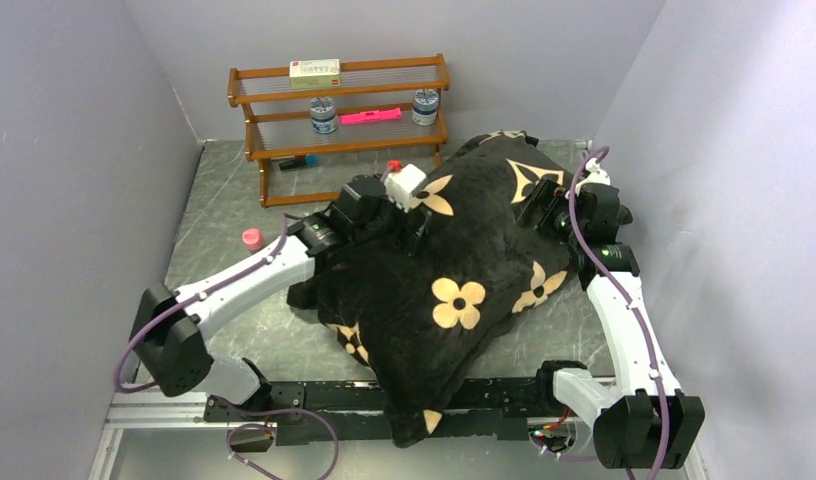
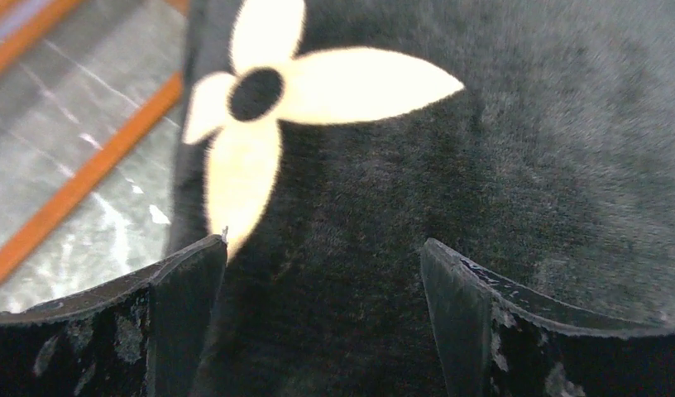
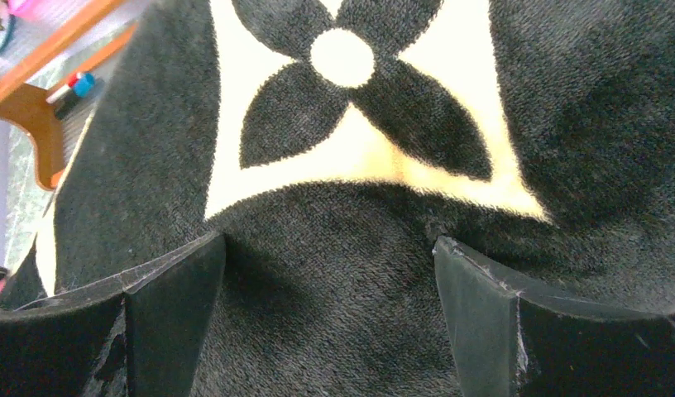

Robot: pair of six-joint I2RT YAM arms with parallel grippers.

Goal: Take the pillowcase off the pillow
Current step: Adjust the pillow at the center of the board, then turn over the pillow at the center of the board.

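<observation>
wooden rack [image 1: 344, 148] just behind pillowcase [image 1: 464, 250] — pink cap [image 1: 252, 237] at left

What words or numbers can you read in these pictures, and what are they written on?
Nothing here is clear enough to read.
Box on top of the wooden rack: red print, too small to read.
Two jars on the same rack: blue labels, too small to read.
Pillowcase: only flower and star shapes, no letters.
</observation>
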